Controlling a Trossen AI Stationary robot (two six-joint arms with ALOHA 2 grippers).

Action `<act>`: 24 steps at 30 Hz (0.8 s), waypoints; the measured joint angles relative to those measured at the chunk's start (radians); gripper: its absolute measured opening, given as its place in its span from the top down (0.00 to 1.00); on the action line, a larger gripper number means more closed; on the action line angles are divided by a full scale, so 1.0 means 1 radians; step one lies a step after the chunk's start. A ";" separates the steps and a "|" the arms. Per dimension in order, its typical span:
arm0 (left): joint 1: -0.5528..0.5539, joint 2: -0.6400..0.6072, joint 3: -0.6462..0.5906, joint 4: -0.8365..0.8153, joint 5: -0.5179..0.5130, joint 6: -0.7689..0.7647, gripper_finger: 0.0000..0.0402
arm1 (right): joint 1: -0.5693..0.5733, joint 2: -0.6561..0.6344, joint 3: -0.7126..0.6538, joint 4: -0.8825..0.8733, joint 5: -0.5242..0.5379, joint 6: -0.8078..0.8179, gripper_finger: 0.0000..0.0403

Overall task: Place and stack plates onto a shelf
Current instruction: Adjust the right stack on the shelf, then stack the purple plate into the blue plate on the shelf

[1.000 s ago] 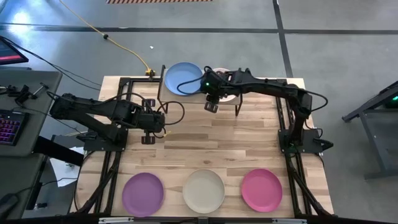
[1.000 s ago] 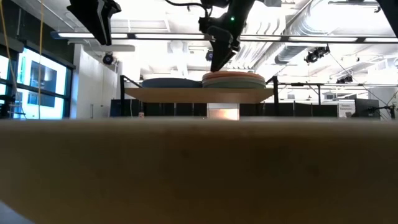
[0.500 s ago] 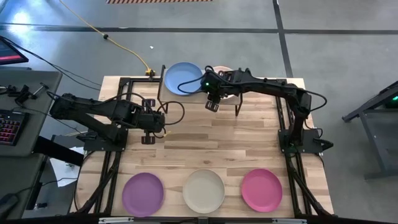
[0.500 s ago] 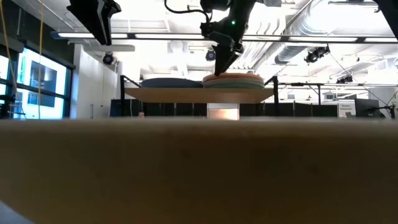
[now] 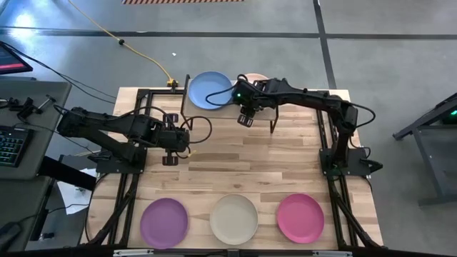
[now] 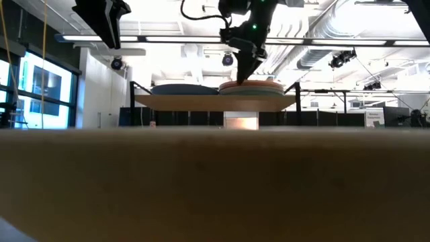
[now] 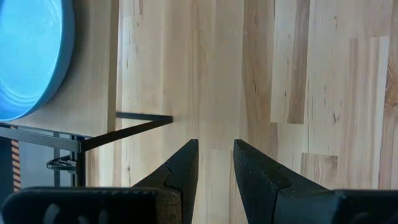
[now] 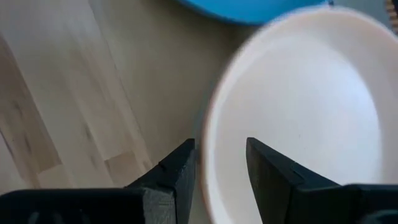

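1. You have two arms on the bench [image 5: 243,160]. The left end effector [image 5: 170,160] hangs over bare wood, well clear of every plate, its fingers [image 7: 183,169] slightly apart and empty.
2. Your right end effector [image 5: 248,120] sits at the near edge of the stack of plates [image 6: 252,86] on the shelf [image 6: 215,101], fingers parted on either side of the top pale pink plate's [image 8: 298,99] rim; you cannot tell whether they touch it.
3. Count one shelf at the far side of the bench, with one blue plate [image 5: 210,90] lying beside that stack.
4. How many plates the stack holds cannot be counted.
5. Three plates lie in a row along the near edge: one purple plate [image 5: 163,222], one cream plate [image 5: 233,218], one magenta plate [image 5: 300,217].
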 joint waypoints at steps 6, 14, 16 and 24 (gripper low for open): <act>0.000 0.000 0.000 0.000 0.000 0.000 0.77 | -0.010 0.000 0.000 -0.028 -0.024 0.015 0.69; 0.000 0.000 0.000 0.000 0.001 0.000 0.77 | 0.005 -0.004 0.000 -0.025 0.041 0.006 0.69; 0.000 0.000 0.000 -0.001 0.008 -0.012 0.77 | 0.007 -0.013 0.000 -0.025 0.046 -0.003 0.69; -0.018 0.000 0.000 -0.004 0.128 -0.102 0.77 | 0.049 -0.071 0.037 -0.035 0.052 -0.002 0.69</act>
